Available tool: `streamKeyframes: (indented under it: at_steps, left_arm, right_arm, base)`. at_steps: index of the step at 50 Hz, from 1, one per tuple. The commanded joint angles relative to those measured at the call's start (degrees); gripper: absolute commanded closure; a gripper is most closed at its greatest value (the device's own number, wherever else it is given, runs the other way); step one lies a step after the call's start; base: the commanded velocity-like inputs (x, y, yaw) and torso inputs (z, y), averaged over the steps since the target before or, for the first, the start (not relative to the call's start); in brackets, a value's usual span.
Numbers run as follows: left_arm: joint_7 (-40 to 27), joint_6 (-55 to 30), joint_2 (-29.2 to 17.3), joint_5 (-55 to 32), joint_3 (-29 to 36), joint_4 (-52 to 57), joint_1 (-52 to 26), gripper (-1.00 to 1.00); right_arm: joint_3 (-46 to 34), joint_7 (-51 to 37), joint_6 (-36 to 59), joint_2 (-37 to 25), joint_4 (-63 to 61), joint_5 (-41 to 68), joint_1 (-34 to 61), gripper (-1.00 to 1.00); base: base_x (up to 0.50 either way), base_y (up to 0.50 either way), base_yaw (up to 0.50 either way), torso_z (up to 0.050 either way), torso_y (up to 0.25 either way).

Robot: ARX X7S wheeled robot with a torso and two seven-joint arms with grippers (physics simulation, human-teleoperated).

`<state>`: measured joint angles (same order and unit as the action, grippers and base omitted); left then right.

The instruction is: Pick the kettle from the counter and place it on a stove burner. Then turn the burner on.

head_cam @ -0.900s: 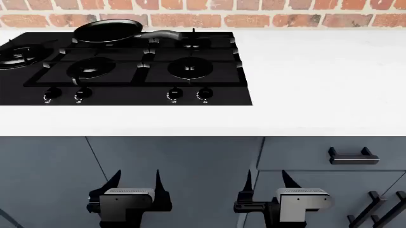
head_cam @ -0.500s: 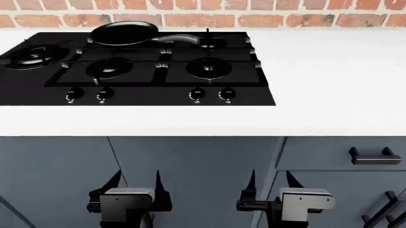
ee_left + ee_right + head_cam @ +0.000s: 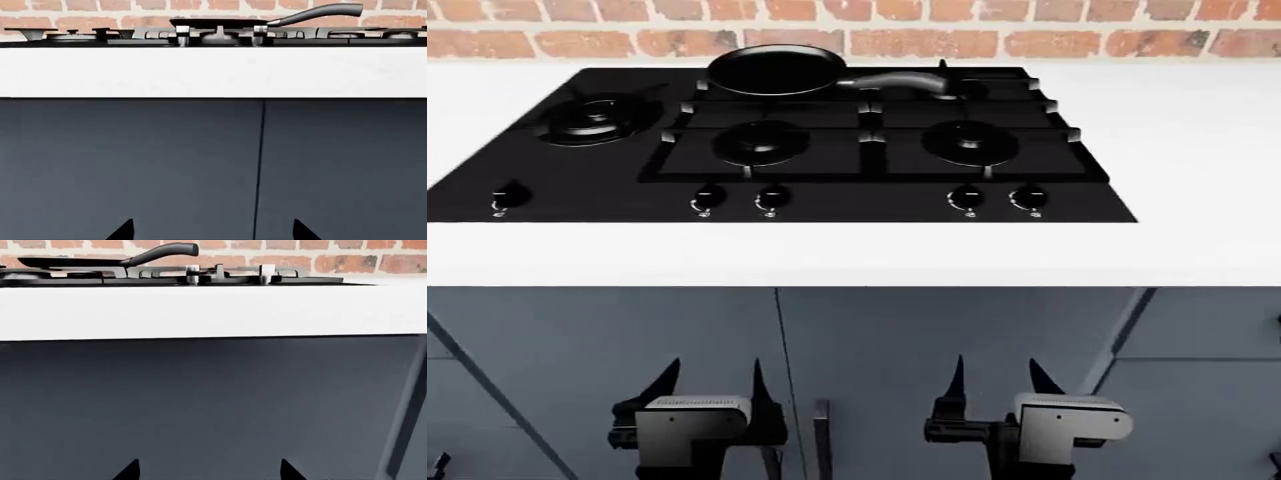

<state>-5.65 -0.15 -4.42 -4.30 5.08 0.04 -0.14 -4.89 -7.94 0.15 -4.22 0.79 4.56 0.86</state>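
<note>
No kettle can be seen anywhere on the tabletop; both left gripper and right gripper are held low, jaws spread wide, nothing gripped; the frying pan could easily get knocked during any blind reach.

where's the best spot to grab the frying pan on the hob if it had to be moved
Grip the frying pan by its long grey handle, which juts from the bowl toward the robot's right over the back burners. It rises clear of the grates in both wrist views, so closing on it from above, jaws across its width, looks easiest. The right gripper is probably nearer.
</note>
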Motion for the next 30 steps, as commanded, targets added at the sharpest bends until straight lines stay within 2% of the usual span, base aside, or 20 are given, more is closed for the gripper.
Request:
streamKeyframes:
  at_steps: [1,30]
  left_arm:
    - [-0.9,0.0,-0.8,-0.9,0.8,0.0,0.0,-1.0]
    - [-2.8,-0.1,-2.4,-2.8,2.6,-0.1,-0.2,-1.0]
  right_arm:
    - [-1.0,-0.9,0.0,-0.8,0.3,0.8,0.3,-1.0]
    - [-3.1,-2.9,-0.2,-2.4,0.4,2.3,0.5,-1.0]
  base:
    - [0.0,0.5,0.0,0.0,0.0]
    - [0.0,0.5,0.0,0.0,0.0]
